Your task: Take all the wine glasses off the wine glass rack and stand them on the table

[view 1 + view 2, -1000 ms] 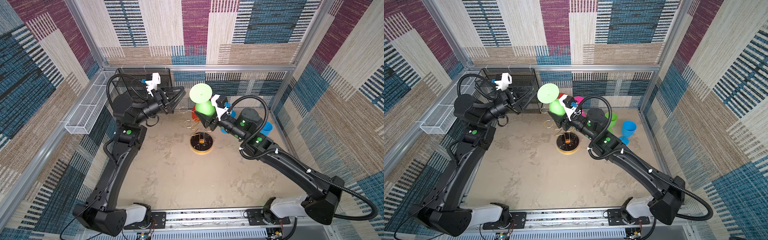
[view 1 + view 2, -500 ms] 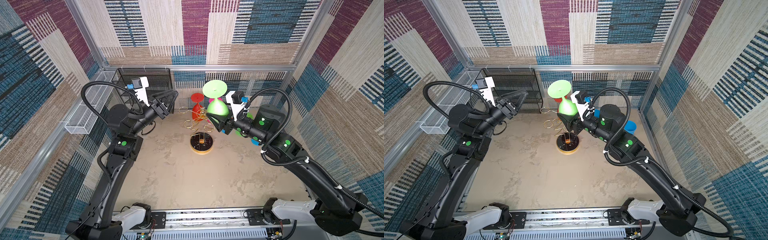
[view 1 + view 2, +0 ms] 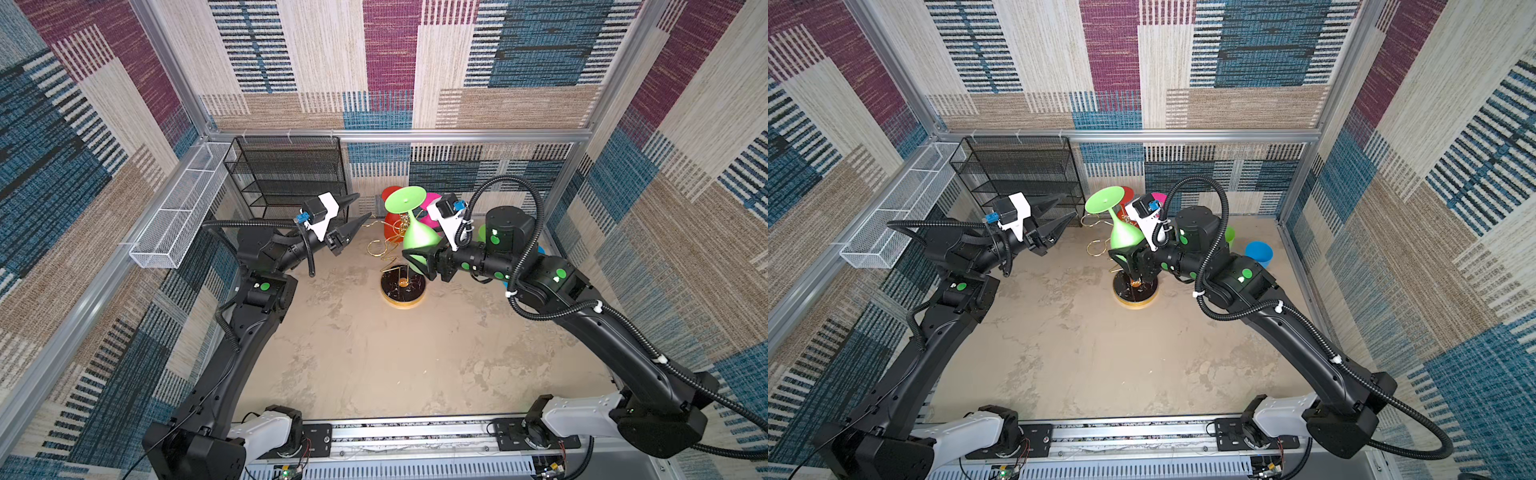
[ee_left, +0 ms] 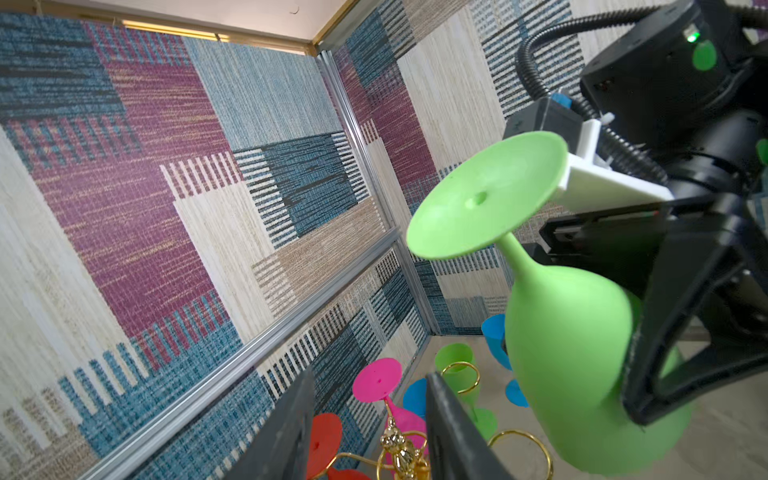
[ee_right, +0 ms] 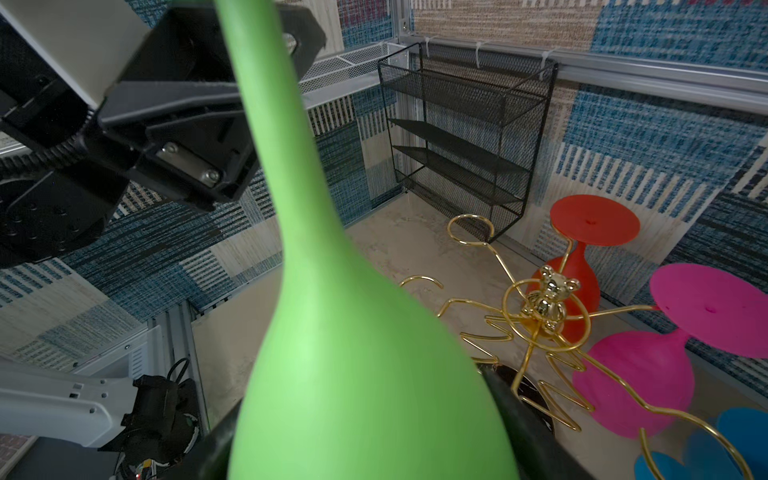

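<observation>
Our right pincer [image 3: 419,259] grips the upturned lime-green plastic wine glass [image 3: 419,236], apparently clear of the gold wire rack [image 3: 395,293], so handover and set-down remain; our left pincer [image 3: 362,206] gapes empty.

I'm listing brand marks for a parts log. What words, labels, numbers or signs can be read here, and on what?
None can be read.
The green wine glass, wine glass rack and black mesh shelf carry no writing.
The round green stickers are blank.
The circuit board at the front rail is too small to read.
</observation>
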You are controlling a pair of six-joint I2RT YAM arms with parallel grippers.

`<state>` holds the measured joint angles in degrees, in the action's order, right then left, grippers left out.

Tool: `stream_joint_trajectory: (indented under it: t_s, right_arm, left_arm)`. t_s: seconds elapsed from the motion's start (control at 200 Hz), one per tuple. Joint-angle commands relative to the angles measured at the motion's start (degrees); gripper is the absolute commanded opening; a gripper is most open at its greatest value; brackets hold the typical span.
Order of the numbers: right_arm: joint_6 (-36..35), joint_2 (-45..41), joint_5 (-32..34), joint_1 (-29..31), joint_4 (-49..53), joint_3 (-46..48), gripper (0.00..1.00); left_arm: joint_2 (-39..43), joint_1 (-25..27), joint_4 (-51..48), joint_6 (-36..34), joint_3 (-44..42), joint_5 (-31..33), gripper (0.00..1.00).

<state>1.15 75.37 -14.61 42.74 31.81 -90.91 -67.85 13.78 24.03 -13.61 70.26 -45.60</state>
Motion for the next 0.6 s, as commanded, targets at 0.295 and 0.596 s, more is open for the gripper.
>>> stream_joint_trajectory:
  t_s: [0.295, 0.596]
  right_arm:
    - [1.2, 4.3, -6.6, 0.1, -1.8, -0.6, 0.38]
    - [2.1, 6.5, -8.9, 0.1, -3.8, -0.5, 0.37]
  left_arm:
    - [-1.5, 0.0, 4.4, -10.9, -0.6, -6.5, 0.46]
    - [-1.4, 0.0, 4.8, -12.8, -1.9, -8.7, 0.45]
